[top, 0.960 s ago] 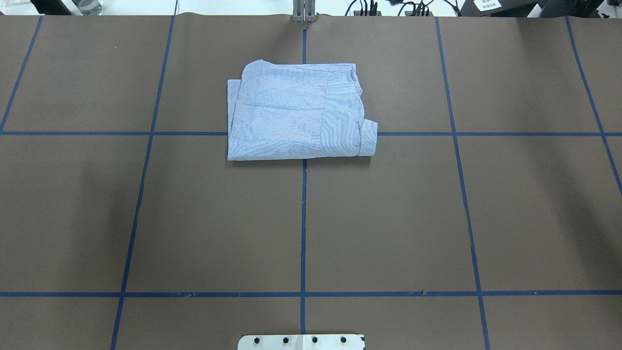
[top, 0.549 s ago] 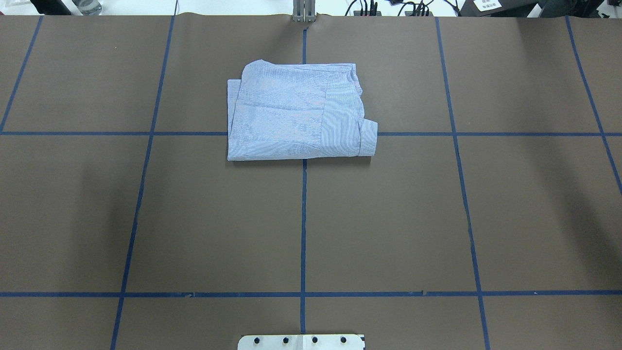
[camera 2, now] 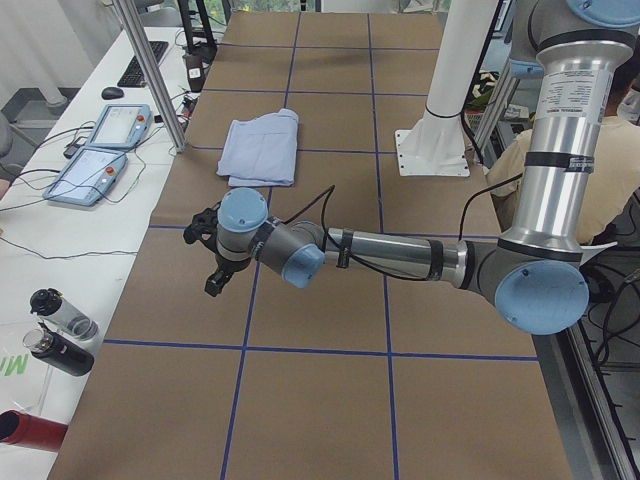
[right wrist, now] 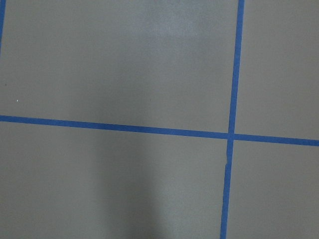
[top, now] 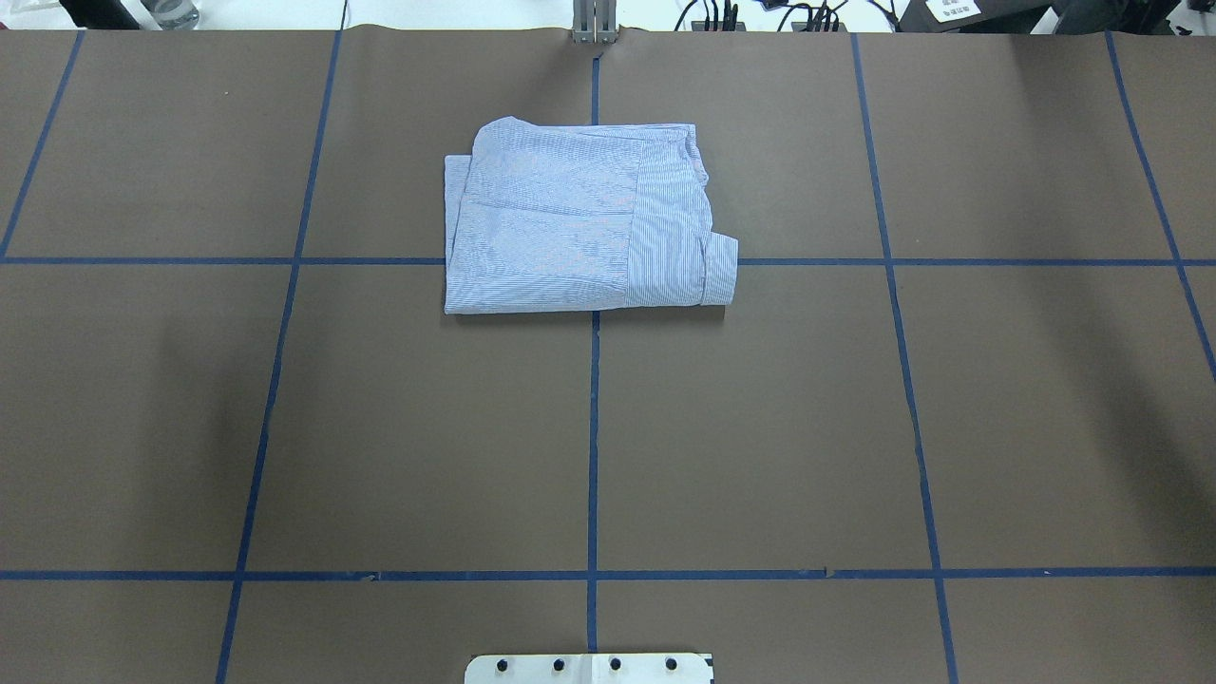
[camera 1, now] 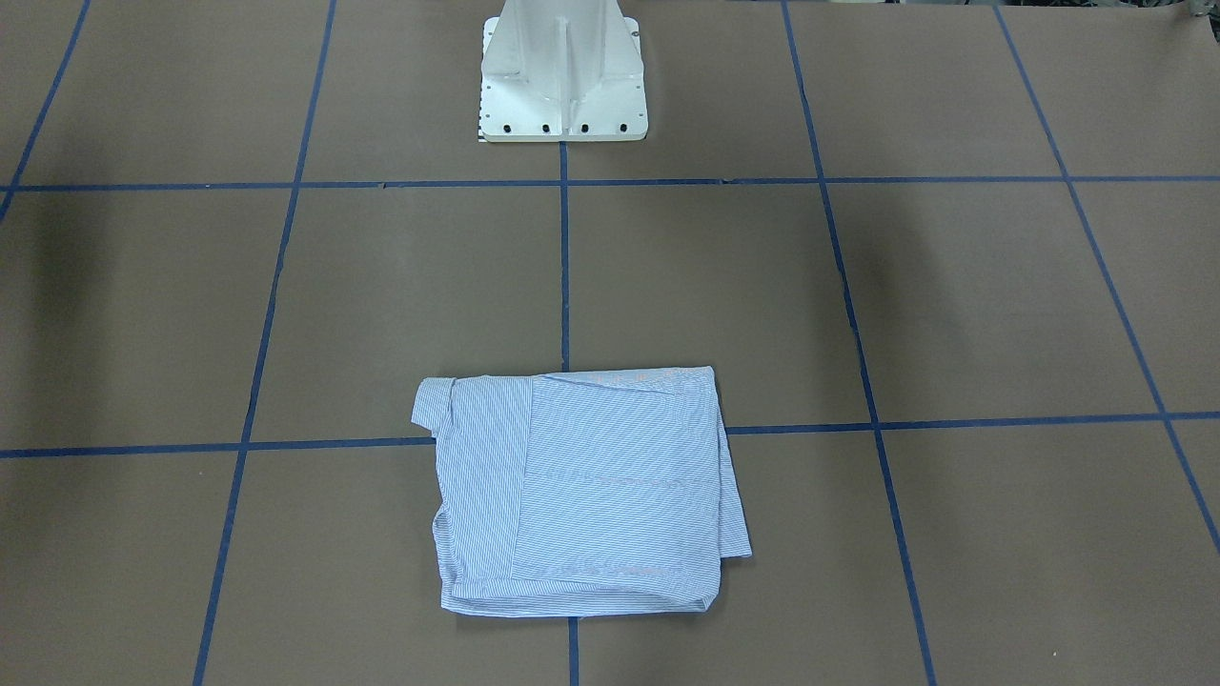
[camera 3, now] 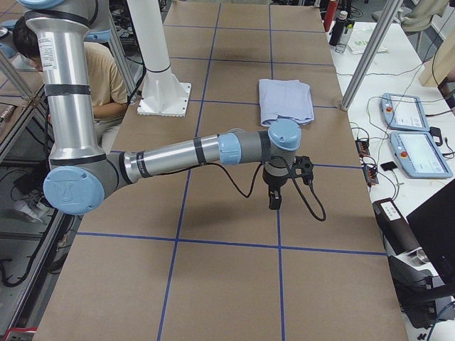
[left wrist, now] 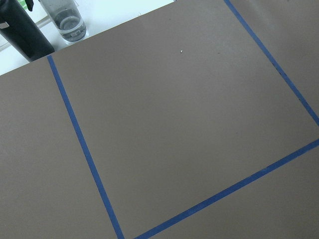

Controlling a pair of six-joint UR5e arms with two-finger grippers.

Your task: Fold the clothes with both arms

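Our two grippers, left gripper and right gripper, hang over the table; both are open. One folded shirt lies well apart.

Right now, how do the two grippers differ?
The left gripper hangs over the table's left end, the right gripper over its right end. The left gripper's camera catches bottles at the table edge; the right gripper's shows only table and tape. Both point down, far from the shirt.

Blue-and-white pinstriped shirt
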